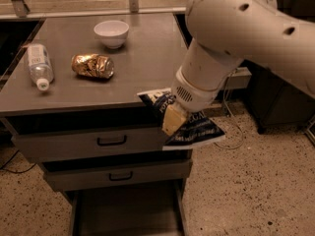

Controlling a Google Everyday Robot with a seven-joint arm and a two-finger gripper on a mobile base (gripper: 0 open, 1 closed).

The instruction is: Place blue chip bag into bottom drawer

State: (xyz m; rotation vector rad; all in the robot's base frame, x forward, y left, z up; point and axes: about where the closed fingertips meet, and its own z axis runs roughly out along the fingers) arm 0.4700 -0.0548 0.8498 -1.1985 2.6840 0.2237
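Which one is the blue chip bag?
Find the grey cabinet with drawers. At its front right corner, the robot's gripper pinches the blue chip bag. It is dark blue and crinkly with white print, unlike the gold can.

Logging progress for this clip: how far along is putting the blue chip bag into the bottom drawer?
Done: the wide grey metal bottom drawer stands open. In hand: the gripper clamps the crinkled dark-blue foil chip bag at the grey counter's front right corner, well above that drawer. Left: lower the bag into the tray and release.
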